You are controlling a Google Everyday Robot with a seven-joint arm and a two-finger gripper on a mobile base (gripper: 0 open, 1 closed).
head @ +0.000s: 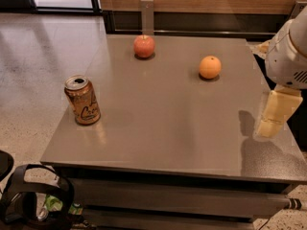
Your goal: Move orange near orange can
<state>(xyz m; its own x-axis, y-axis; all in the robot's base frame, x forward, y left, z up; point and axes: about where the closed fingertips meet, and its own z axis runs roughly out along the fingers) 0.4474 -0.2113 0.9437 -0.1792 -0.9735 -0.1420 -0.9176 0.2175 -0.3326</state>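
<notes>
The orange (210, 67) sits on the grey table (168, 128), at the back right. The orange can (83, 100) stands upright near the table's left edge, its silver top showing. My gripper (275, 114) hangs at the right side of the table, well above its surface, in front of and to the right of the orange and far from the can. It holds nothing that I can see.
A redder apple (144, 46) sits at the back of the table, left of the orange. A wooden wall runs behind the table. A black round object (33, 200) and green litter lie on the floor at the front left.
</notes>
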